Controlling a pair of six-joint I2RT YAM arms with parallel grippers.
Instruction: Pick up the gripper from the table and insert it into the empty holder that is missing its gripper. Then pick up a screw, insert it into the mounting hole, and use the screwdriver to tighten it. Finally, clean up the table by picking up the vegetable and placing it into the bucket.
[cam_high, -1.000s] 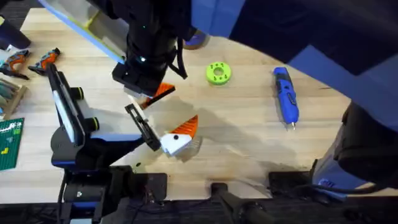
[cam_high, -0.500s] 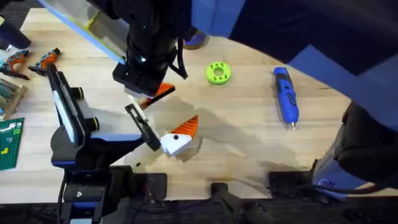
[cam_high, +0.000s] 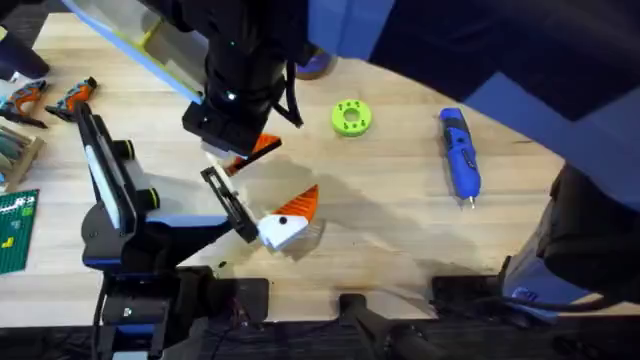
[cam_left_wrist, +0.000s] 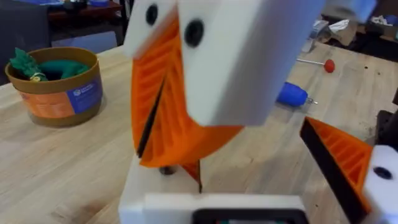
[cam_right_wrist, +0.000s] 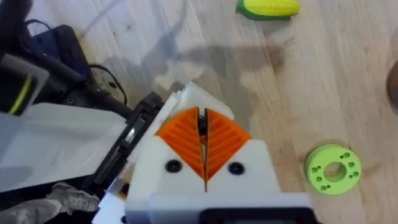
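We see the right gripper (cam_right_wrist: 201, 121) reaching across to the left-centre of the table (cam_high: 400, 230). Its two orange ribbed pads (cam_right_wrist: 180, 140) are clenched face to face, with a thin dark sliver in the seam between them.

From the left wrist view, a small orange tip, which we take to be the gripper (cam_left_wrist: 192, 170), projects below those pads. The view here is crowded, so we cannot be sure the piece is fully clamped.

Directly beneath this tip lies the holder (cam_left_wrist: 144, 194), the bare white block of the left gripper (cam_high: 288, 222). The tip is just above the holder, or touching it; we cannot tell which.

The left gripper is released. Its other finger (cam_left_wrist: 339, 160), topped by an orange wedge with a black face, stands apart from the holder, and the right gripper sits over the holder.

The screwdriver (cam_high: 460, 155) lies on the right part of the table, well apart from both grippers, with its metal bit pointing towards the near edge. A lime-green disc (cam_high: 350, 117) lies between the screwdriver and the right gripper, towards the far side.

The vegetable (cam_right_wrist: 268, 7) rests on bare wood. In the right wrist view it is clear of the grippers and the disc. The bucket (cam_left_wrist: 56, 93) stands upright on the table with green material inside it. A thin rod with a red handle (cam_left_wrist: 328, 65) lies beyond the screwdriver.
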